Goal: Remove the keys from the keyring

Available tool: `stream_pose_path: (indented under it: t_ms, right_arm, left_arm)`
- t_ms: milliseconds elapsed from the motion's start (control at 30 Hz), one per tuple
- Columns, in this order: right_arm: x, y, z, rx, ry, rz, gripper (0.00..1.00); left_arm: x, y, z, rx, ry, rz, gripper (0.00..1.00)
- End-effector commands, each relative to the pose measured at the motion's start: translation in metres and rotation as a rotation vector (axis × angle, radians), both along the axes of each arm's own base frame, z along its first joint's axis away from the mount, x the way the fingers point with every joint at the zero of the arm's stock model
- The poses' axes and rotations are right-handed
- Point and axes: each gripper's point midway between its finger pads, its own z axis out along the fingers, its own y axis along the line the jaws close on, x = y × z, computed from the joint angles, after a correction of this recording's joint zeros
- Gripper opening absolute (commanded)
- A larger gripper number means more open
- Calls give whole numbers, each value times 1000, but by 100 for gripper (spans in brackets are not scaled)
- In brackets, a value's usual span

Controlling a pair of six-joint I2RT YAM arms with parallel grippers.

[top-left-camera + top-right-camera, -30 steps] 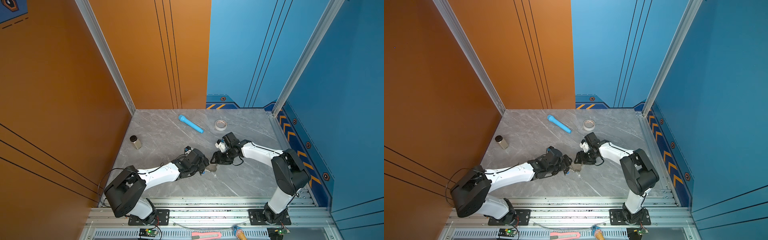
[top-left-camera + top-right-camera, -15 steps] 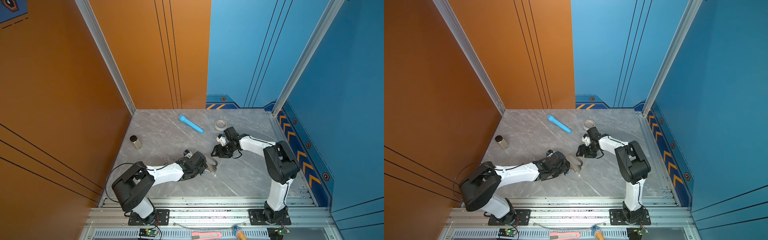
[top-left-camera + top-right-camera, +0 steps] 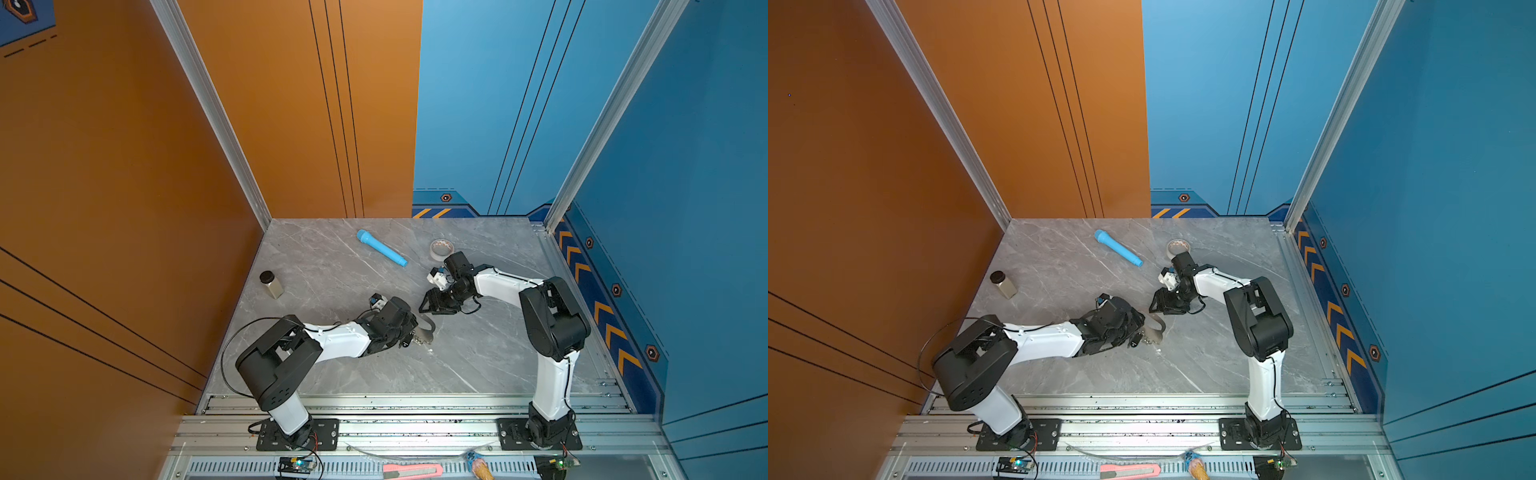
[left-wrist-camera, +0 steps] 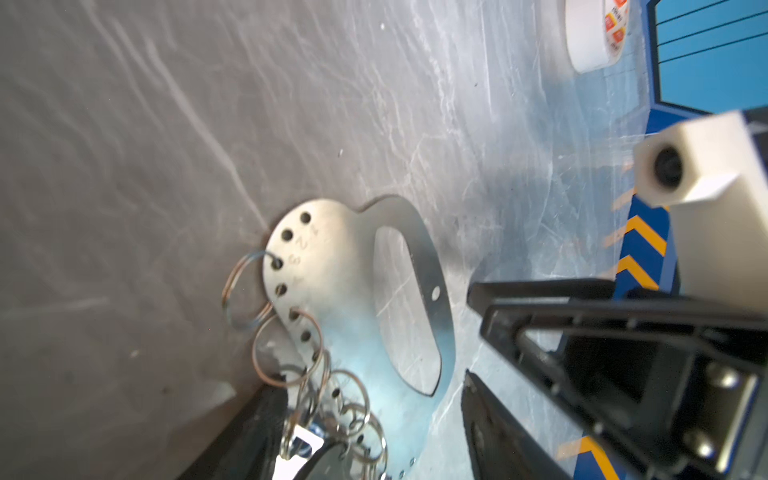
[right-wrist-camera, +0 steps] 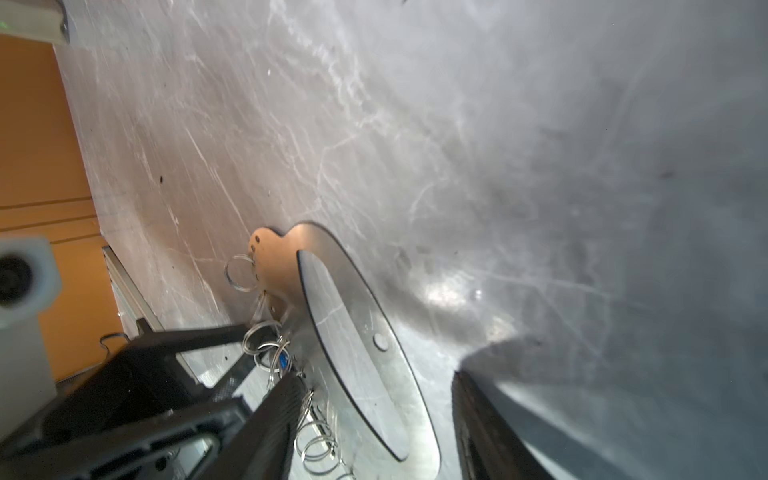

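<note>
The keyring [image 4: 345, 291] is a flat silver plate with an oval cut-out, lying on the grey table; both top views show it [image 3: 428, 328] [image 3: 1158, 330]. Wire rings line one edge. The keys [image 4: 303, 446], with a blue tag and white label, bunch at the plate's end. My left gripper [image 4: 374, 440] is open, its fingers on either side of that end, one finger against the rings. My right gripper [image 5: 378, 436] is open too and straddles the plate [image 5: 403, 382] from the far side. The blue tag [image 5: 284, 359] shows beside one of its fingers [image 5: 266, 428].
A long blue tube [image 3: 381, 248] and a whitish tape roll [image 3: 441, 248] lie at the back of the table. A small jar with a dark lid [image 3: 271, 284] stands at the left. Orange and blue walls close in three sides. A metal rail [image 3: 415, 405] runs along the front.
My right gripper has drawn back a little toward the far side of the plate. The left arm's elbow has swung in toward the middle while its gripper stayed at the plate.
</note>
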Motion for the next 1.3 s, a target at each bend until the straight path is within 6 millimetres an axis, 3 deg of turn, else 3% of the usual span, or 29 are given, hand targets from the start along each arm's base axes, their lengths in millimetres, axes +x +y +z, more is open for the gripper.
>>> stream_pose_path:
  t_ms: [0,267,567,767,1033,1267]
  right_arm:
    - [-21,-1,-17,-40,80,45,55]
    - [-35,3,-24,-45,105,69,49]
    - [-33,1,-23,-26,108,52,43]
    - [-30,-2,-18,3,106,38,42]
    - [-28,-4,-11,41,105,25,41]
    - [-26,-6,-7,62,102,9,41]
  left_arm:
    - [0,0,-13,-2,17,-44,67]
    - [7,-10,-15,-58,5,-87,63]
    - [18,-23,33,-145,-95,-146,53]
    - [21,-24,52,-178,-129,-165,50]
    - [20,-31,42,-209,-105,-188,47]
    - [23,-35,34,-217,-93,-206,34]
